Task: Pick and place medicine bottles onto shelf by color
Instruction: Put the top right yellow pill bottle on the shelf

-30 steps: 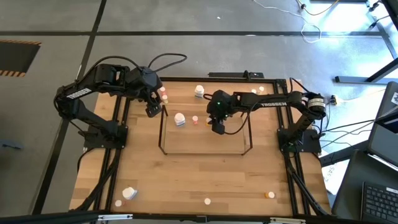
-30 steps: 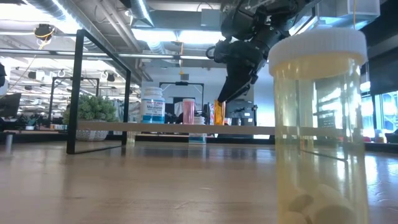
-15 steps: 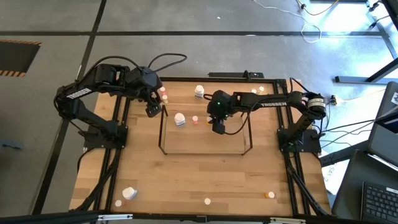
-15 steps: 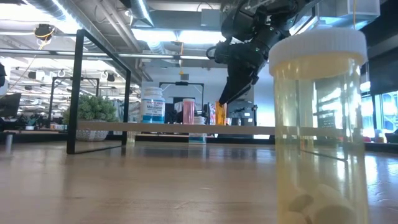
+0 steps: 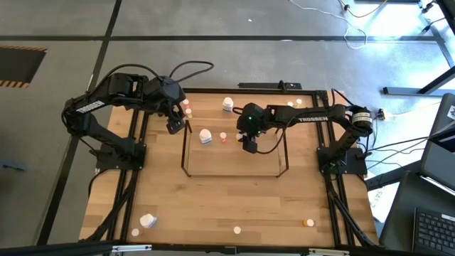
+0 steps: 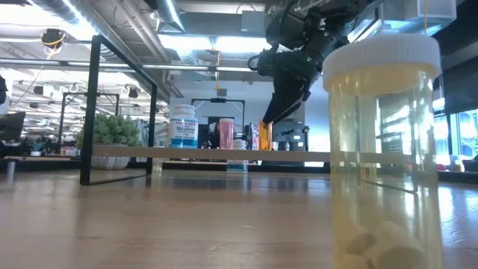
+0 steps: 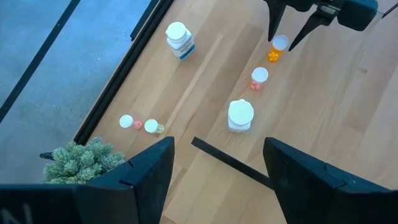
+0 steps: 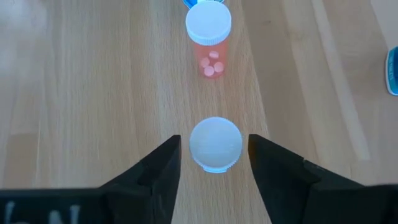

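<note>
Nothing has shifted visibly since the earlier frame | right gripper [image 8: 214, 163] spread astride white-capped orange pill bottle [image 8: 215, 144], frame centre on black-wire wooden shelf [image 5: 234, 167] | left gripper [image 7: 217, 168] open, waits upper left | tip: rise straight, clear the cap, spare pink bottle [image 8: 209, 36] beyond.

White lettering "TROSSEN" runs along the forearm of the right arm [image 5: 313, 117] in the high view. The left arm [image 5: 89, 105] bears similar white lettering, too small to read. The blue label on the white bottle [image 6: 183, 125] in the low view is illegible.
</note>
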Available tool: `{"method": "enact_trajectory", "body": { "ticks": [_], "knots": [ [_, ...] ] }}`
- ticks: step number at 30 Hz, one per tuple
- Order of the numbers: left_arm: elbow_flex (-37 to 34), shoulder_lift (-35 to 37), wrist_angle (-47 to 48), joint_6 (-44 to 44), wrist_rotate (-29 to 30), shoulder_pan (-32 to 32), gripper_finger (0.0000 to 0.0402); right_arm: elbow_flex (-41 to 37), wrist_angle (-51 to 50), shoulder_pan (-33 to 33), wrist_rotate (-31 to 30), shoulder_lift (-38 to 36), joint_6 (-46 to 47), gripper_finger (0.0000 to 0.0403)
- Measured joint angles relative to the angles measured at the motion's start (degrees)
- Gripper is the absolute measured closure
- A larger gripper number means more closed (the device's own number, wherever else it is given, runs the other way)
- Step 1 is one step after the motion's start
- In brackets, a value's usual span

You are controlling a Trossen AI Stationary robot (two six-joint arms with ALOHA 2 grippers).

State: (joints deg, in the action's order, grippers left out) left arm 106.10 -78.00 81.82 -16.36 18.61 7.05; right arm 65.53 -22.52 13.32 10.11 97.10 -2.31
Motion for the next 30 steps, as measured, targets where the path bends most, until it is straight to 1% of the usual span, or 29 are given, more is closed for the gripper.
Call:
{"method": "enact_trajectory", "body": {
  "ticks": [5, 10, 15, 20, 25, 27, 30],
  "knots": [
    [0.0, 0.0, 0.0, 0.0, 0.0, 0.0, 0.0160, 1.6, -0.8, 0.0, 0.0, 0.0, 0.2, 0.0216],
    [0.0, 0.0, 0.0, 0.0, 0.0, 0.0, 0.0160, 5.1, -5.2, 0.7, 0.0, 0.0, -1.9, 0.0216],
    [0.0, 0.0, 0.0, 0.0, 0.0, 0.0, 0.0160, 7.6, -10.0, 2.0, -0.1, -0.8, -1.0, 0.0216],
    [0.0, 0.0, 0.0, 0.0, 0.0, 0.0, 0.0160, 8.0, -11.7, 3.4, -0.8, -6.1, -0.5, 0.0216],
    [0.0, 0.0, 0.0, 0.0, 0.0, 0.0, 0.0160, 8.0, -16.4, 5.7, -7.7, -13.3, 1.7, 0.0216],
    [0.0, 0.0, 0.0, 0.0, 0.2, 0.0, 0.0160, 8.1, -18.9, 7.0, -8.9, -15.6, 5.6, 0.0216],
    [0.0, 0.0, 0.0, 0.0, 0.4, 0.0, 0.0160, 8.0, -24.0, 9.7, -9.0, -18.6, 13.9, 0.0216]
  ]
}}
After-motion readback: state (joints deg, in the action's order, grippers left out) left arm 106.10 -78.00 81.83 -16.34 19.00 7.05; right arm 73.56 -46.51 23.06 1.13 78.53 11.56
